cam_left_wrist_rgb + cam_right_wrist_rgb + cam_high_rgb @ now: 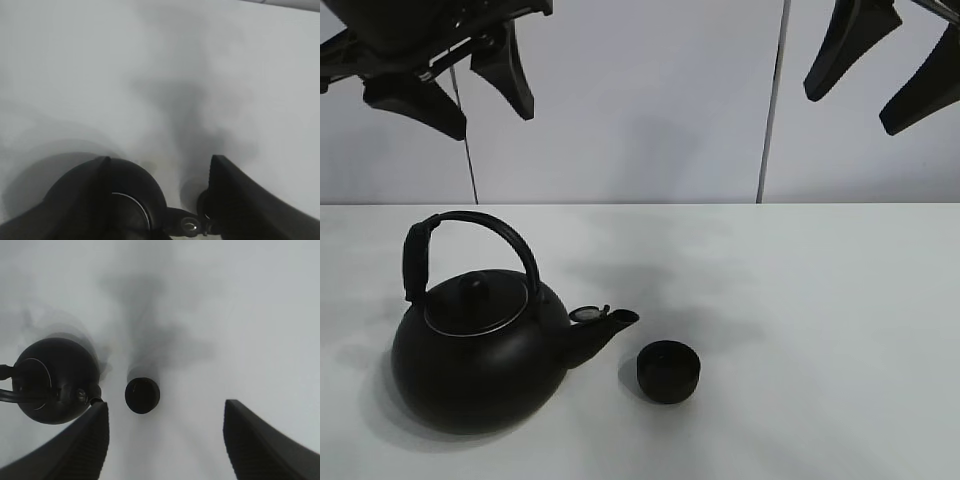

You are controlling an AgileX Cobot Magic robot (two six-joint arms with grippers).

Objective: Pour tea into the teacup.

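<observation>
The black kettle with an arched handle stands upright on the white table's front left, its spout pointing right. The small squat black teacup stands upright just right of the spout, apart from it. No tea shows. My left gripper hangs open and empty high above the kettle. My right gripper hangs open and empty high at the upper right. The left wrist view shows the kettle between its fingers. The right wrist view shows the teacup and the kettle far below my right gripper.
The white table runs to a pale back wall with two thin vertical cables. Nothing else stands on the table.
</observation>
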